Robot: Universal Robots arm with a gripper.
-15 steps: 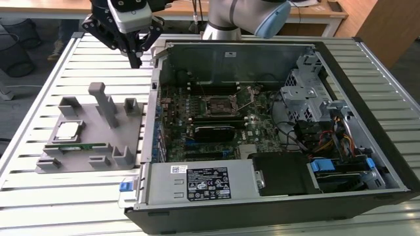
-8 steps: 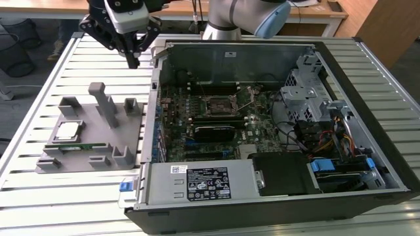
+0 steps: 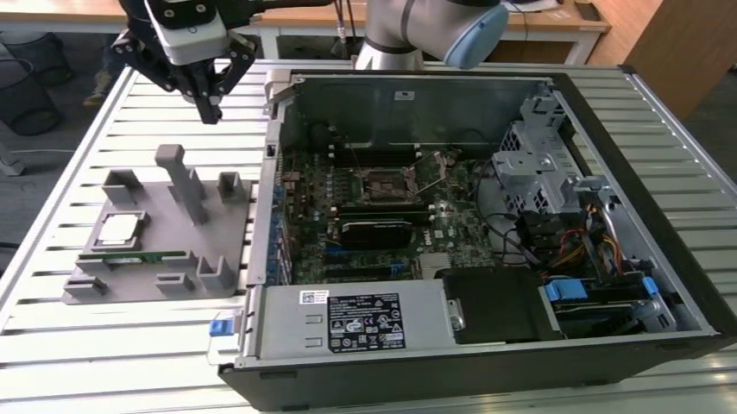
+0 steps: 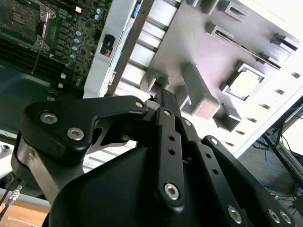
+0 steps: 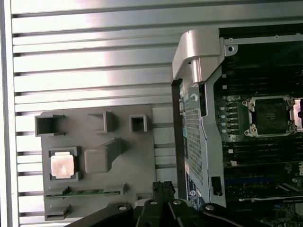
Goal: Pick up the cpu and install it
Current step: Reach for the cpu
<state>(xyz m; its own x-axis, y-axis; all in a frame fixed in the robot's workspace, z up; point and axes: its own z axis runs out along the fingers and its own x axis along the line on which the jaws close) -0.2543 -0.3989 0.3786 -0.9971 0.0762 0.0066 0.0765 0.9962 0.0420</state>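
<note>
— Slatted metal tabletop (image 3: 150, 362), pale and ribbed, carries everything. Beyond it I make out a wooden desk (image 3: 651, 34) and a wire bin (image 3: 29, 86) on a grey floor. How far along is the job?

— Barely begun, I'd judge. The cpu (image 3: 119, 228) lies flat in its square recess on the grey holder (image 3: 133, 274), silvery top up, towards the exterior view's left. The green memory stick (image 3: 133, 256) lies in a slot just beside it.

— And the gripper?

— The gripper (image 3: 210, 110) hangs high above the table near the holder, well apart from the chip. Its fingers are drawn together to a point with nothing between them. Both wrist views show the black tips meeting, empty.

— So nothing is picked up. What about the place it goes?

— The computer case (image 3: 691, 259) lies on its side, open, to the exterior view's right of the holder. On the motherboard (image 3: 311, 185) the socket (image 3: 389, 181) shows a dark bare middle inside its metal frame, with no chip in it. In the first wrist view the cpu (image 5: 63, 165) and the socket (image 5: 270, 116) sit well apart, with the case wall between them.

— Then both parts are left to do, the lifting and the seating.

— Yes, as I read it. Nothing lies over the chip.
</note>
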